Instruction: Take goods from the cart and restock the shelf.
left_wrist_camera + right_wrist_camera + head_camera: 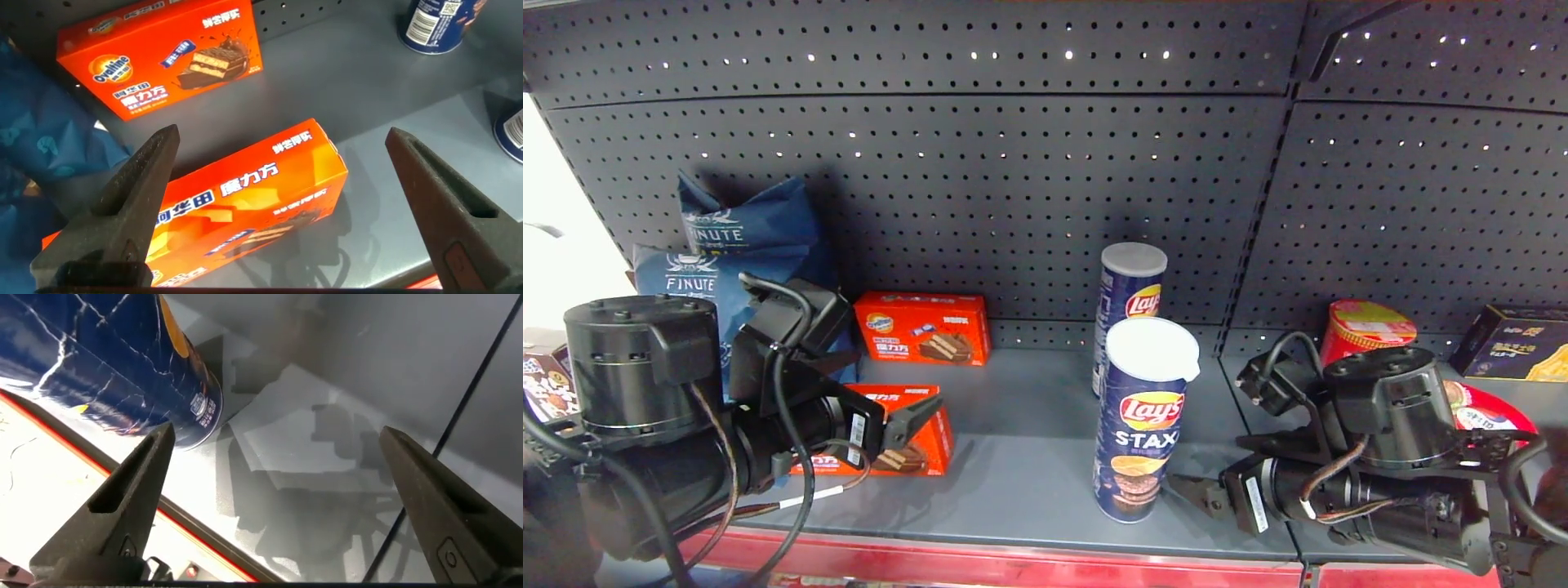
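Probably heading next to the cart for more goods: pulling both arms straight out, not brushing the front can point(1145, 425) standing near the shelf point(1029, 457) edge. Holding the right gripper point(276, 434) wide open, empty, just beside that can; holding the left gripper point(282, 140) wide open, empty, over the front orange box point(253, 196) lying flat. Noticing behind them a second box point(921, 327) and second can point(1131, 286).
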Tool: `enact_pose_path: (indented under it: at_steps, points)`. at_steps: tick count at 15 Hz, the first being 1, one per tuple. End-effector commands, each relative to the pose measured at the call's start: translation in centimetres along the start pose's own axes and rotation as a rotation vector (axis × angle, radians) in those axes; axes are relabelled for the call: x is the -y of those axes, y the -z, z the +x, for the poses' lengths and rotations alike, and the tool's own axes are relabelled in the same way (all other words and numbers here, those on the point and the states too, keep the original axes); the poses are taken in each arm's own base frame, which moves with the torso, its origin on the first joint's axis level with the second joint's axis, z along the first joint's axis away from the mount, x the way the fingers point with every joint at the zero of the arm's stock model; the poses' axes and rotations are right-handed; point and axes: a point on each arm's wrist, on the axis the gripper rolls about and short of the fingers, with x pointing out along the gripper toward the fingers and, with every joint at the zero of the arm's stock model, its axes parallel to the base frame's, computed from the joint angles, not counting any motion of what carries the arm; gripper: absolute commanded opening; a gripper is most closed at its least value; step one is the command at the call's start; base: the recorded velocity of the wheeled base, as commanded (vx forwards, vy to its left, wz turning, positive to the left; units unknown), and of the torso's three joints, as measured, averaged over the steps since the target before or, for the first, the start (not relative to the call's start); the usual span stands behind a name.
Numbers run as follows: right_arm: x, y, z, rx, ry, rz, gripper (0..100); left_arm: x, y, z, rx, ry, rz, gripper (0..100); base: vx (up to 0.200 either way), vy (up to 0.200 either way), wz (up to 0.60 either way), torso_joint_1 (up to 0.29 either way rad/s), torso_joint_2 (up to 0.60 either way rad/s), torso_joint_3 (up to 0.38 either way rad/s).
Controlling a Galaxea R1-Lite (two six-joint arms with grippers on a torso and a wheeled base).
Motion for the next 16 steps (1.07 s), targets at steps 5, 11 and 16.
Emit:
enact_pose_path:
  at_steps: [5,11,16]
  points:
    - [0.5,-2.0,-2.9,0.125,0.002,0.024,100,0.1,-0.8,-0.3,0.034,0.003,0.012,100,0.000,0.000,0.00,0.000,0.00,0.000]
    - [2.3,-5.6,-9.4,0.413,0.062,0.082,100,-0.7,-2.7,-9.6,0.302,-0.052,-0.005,100,0.000,0.000,0.00,0.000,0.00,0.000]
    - [5.7,0.7,-16.7,0.511,0.298,0.156,100,-1.6,3.9,-16.8,0.353,-0.276,-0.040,100,0.000,0.000,0.00,0.000,0.00,0.000]
